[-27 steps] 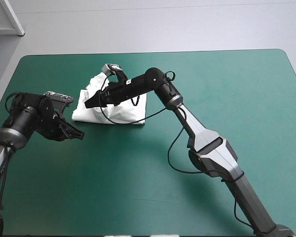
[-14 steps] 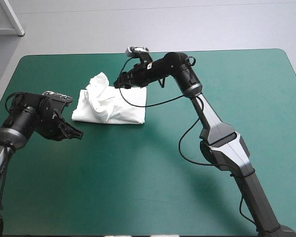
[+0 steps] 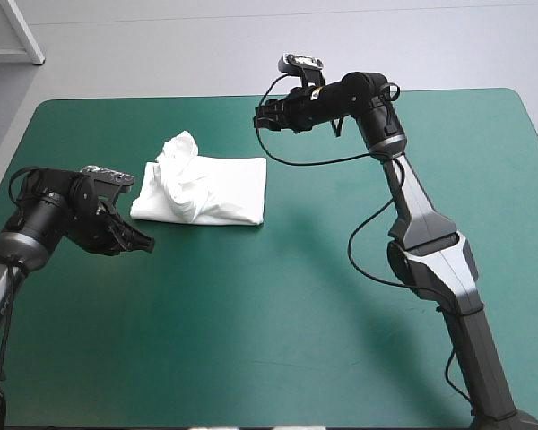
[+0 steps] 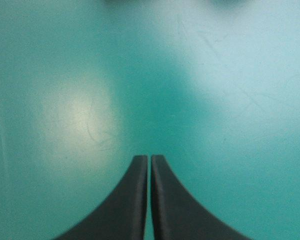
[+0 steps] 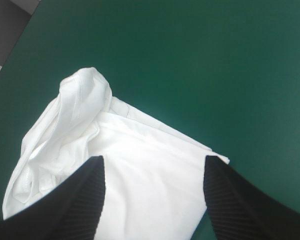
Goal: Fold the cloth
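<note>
The white T-shirt (image 3: pixel 202 189) lies as a folded bundle on the teal-green table (image 3: pixel 278 305), left of centre, with a crumpled ridge along its left part. My right gripper (image 3: pixel 260 116) hangs open above the table beyond the bundle's far right corner, holding nothing. In the right wrist view the T-shirt (image 5: pixel 115 175) shows under and ahead of the right gripper (image 5: pixel 154 165), whose black fingers (image 5: pixel 92 177) stand wide apart. My left gripper (image 3: pixel 146 242) sits low over the cover just left of the bundle's near left corner. Seen from the left wrist, the left gripper (image 4: pixel 149 159) is shut over bare cover.
Bare teal-green cover (image 3: pixel 251 340) stretches across the near half and the whole right side of the table. The table's left edge (image 3: pixel 2 184) runs close behind my left arm.
My right gripper has lifted off the T-shirt and drawn back to the right and toward the far edge. The bundle's raised part has settled. The left arm has not moved.
</note>
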`<state>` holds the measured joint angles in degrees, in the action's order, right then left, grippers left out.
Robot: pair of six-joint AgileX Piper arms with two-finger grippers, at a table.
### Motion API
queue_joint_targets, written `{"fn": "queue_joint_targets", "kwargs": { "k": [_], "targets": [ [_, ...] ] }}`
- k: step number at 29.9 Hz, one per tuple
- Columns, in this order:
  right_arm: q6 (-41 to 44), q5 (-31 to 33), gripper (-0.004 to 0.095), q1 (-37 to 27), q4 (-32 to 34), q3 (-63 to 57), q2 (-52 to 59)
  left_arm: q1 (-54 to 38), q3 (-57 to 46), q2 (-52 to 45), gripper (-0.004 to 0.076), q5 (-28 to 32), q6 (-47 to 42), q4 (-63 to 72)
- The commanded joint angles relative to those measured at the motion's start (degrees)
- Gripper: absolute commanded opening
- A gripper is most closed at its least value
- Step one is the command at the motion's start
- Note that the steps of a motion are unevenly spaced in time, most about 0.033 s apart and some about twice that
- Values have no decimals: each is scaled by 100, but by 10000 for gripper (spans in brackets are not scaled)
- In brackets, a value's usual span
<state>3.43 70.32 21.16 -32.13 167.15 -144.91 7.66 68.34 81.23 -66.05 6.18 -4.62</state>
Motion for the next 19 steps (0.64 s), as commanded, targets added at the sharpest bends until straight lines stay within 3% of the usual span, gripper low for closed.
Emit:
{"fn": "queue_joint_targets", "kwargs": {
  "k": [1,4,15,19],
  "targets": [
    [-128,-239,544,-9,-206,-480,586,5,139,-220,20,130,-4,52],
    [-375,-250,544,119,-266,-1260,666,5,139,-220,20,166,-4,66],
    [-491,-263,538,775,639,-2218,643,5,139,-220,20,213,66,210],
    [-491,-263,424,864,693,-2229,573,5,139,-220,20,240,78,207]
  ]
}}
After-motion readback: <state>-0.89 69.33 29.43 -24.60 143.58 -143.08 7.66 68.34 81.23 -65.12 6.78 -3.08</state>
